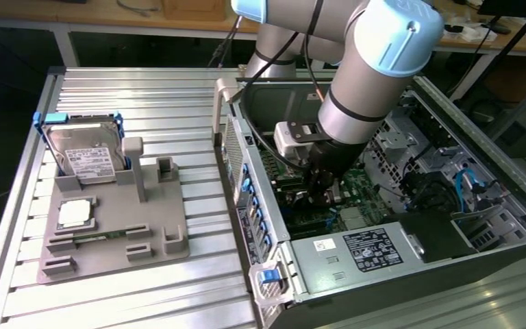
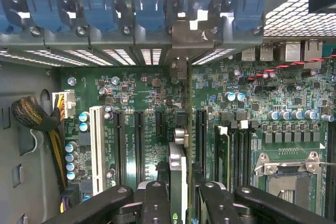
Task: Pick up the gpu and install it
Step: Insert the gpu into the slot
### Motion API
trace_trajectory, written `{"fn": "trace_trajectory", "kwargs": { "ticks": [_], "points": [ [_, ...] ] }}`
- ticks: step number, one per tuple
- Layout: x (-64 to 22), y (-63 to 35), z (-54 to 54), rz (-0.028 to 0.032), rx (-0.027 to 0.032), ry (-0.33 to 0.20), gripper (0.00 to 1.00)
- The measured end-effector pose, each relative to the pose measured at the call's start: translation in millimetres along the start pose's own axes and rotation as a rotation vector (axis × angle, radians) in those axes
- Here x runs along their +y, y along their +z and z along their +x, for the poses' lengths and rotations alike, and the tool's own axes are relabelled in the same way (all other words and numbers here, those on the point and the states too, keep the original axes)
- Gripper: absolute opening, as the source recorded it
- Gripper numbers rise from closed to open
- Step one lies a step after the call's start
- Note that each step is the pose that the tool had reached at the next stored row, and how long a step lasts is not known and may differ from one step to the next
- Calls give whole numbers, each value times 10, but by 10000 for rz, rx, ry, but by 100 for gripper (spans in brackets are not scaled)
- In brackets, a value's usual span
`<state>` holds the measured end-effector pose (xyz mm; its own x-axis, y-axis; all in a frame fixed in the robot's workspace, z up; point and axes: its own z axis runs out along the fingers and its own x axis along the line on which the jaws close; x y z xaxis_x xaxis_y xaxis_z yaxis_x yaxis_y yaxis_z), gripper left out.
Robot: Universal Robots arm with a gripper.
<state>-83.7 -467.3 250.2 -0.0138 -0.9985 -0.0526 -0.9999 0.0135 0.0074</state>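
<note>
Nearest the wrist camera, the gripper [image 2: 181, 188] is seen closed to a narrow gap on the gpu [image 2: 178, 156], which is clamped edge-on between the black fingers [image 2: 156, 203]. Beyond the fingers, the card is carried lengthwise over the green motherboard [image 2: 147, 98], in line with the black expansion slots [image 2: 139, 145] and some way from the white slot [image 2: 96, 148]. Which slot lies under the card's edge cannot be determined. Further on, the card's far end is directed at the rear wall of the case, under the row of blue retention clips [image 2: 94, 11]. In the exterior view, the arm is lowered into the open computer case [image 1: 244, 171], and the grey fixture plate [image 1: 153, 240] at the exterior view's left is seen well apart from it, carrying the hard drive [image 1: 85, 154] and the CPU chip [image 1: 76, 214]. The pick-up is judged complete and the card is positioned for insertion. Full seating in a slot cannot be confirmed, and the card has not been released.
</note>
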Motion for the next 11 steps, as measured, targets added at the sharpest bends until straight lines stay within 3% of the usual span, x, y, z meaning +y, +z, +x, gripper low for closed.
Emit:
{"fn": "trace_trajectory", "kwargs": {
  "ticks": [11],
  "points": [
    [0, 13, 1, -1, 3, -1, 27]
  ]
}}
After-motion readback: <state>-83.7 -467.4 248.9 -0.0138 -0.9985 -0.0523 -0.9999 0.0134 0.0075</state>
